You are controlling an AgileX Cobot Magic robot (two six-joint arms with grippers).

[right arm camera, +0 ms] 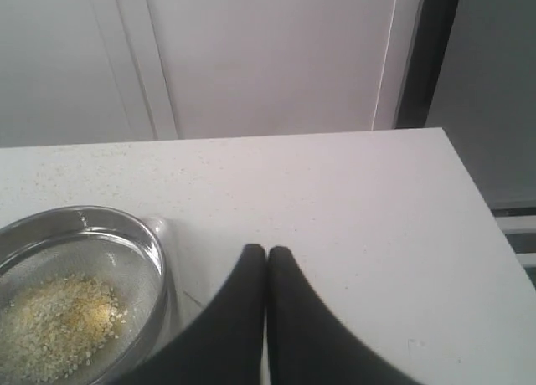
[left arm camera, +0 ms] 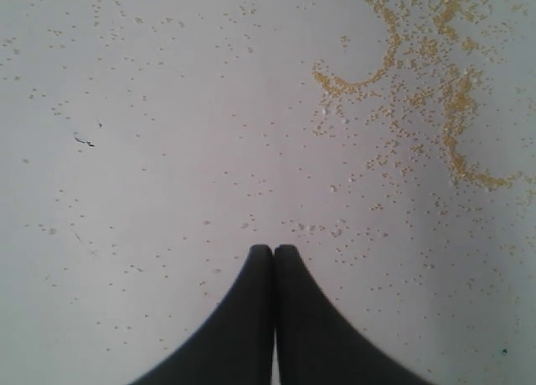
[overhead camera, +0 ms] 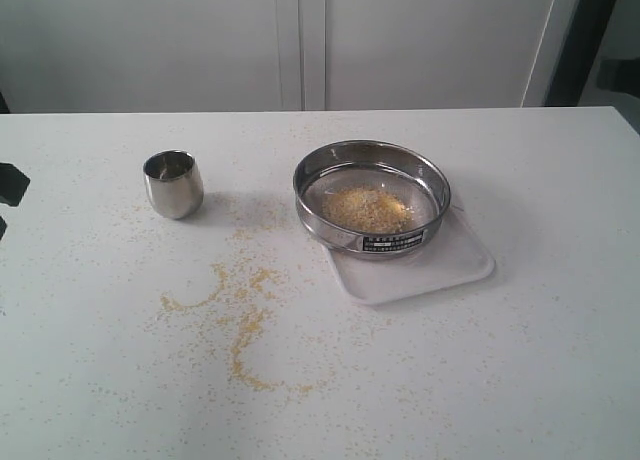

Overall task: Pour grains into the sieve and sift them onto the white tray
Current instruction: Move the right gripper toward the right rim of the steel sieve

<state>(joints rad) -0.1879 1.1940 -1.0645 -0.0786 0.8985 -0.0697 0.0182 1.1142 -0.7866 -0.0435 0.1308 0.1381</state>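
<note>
Your left hand (left arm camera: 274, 249), fingers pressed together and empty, hovers over the speckled white counter (left arm camera: 167, 151) near scattered yellow spilled meal (left arm camera: 394, 59). Your right hand (right arm camera: 266, 249), likewise closed on nothing, is near the wide round steel sieve (right arm camera: 155, 251), which sits on the flat white rectangular tray (overhead camera: 440, 265) and holds a heap of yellow and off-white grains (overhead camera: 366, 209).

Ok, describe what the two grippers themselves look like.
The left gripper and the right gripper look alike: plain matte black jaws, broad at the base, curving in to narrow rounded tips. No cables or markings show in the wrist views.
</note>
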